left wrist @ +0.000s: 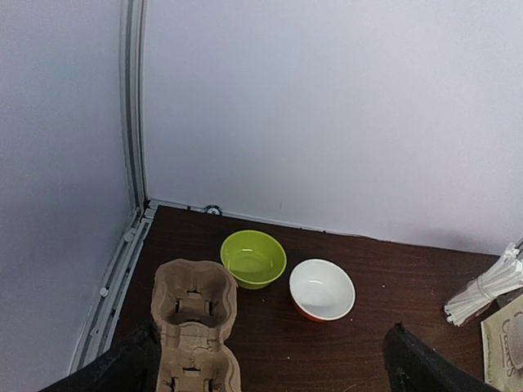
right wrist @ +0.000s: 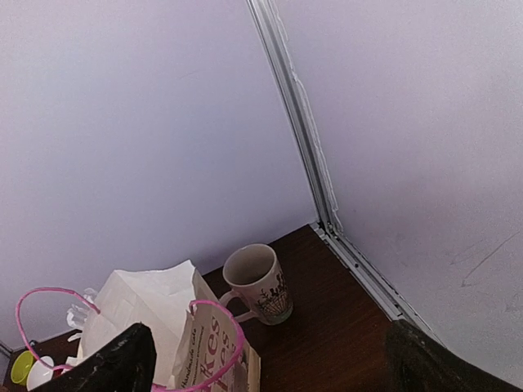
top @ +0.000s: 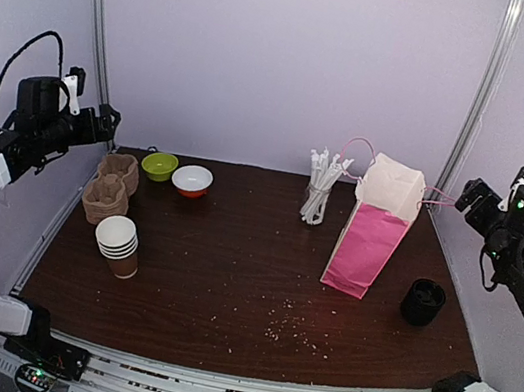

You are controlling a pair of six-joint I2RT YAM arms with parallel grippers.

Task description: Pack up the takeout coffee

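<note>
**Left gripper** (top: 105, 120): raised clear of the table at its own side wall. Jaws spread wide, nothing held.

**Right gripper** (top: 469, 198): raised at the opposite wall. Jaws spread wide, nothing held.

**Nearest**
- Stack of lidless paper cups (top: 118, 244): upright, below the left gripper and nearer the arm bases.
- Black stack of lids (top: 423, 302): below the right gripper, well apart from the cups.

**Mid-table**
- Cardboard cup carriers (top: 109, 187): almost directly below the left gripper.
- Pink paper bag (top: 375, 231): upright with its mouth open, below and inward of the right gripper, near the lids.

**Far**
- Green bowl (top: 159, 166) and white bowl (top: 192, 180): side by side, ahead of the left gripper.
- Glass of straws (top: 318, 191): beyond the bag.
- Mug (right wrist: 257, 284): behind the bag, ahead of the right gripper.

**Takeout coffee**: no capped cup shows in any view. The bag's inside is hidden, so its location cannot be told.

**Assessment**: the task appears to be at its opening step. The next move likely calls for one arm to descend to the cups or the lids, since a capped cup is needed before bagging.
</note>
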